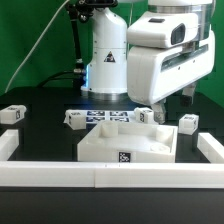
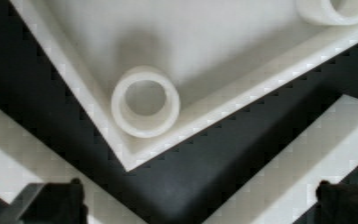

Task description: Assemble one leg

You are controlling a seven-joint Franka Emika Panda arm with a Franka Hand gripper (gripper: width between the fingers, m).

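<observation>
So the gripper (image 2: 197, 205) hangs spread wide and empty beside the white slab (image 2: 211, 60), one leg (image 1: 12, 115) loose by the tabletop (image 1: 45, 137) edge on the exterior view's left.

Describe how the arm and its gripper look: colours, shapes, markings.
The arm has glossy white, rounded shells. Its base column bears a black triangular sign and a blue light, with black cables beside it. The gripper has dark, blocky fingers.
</observation>
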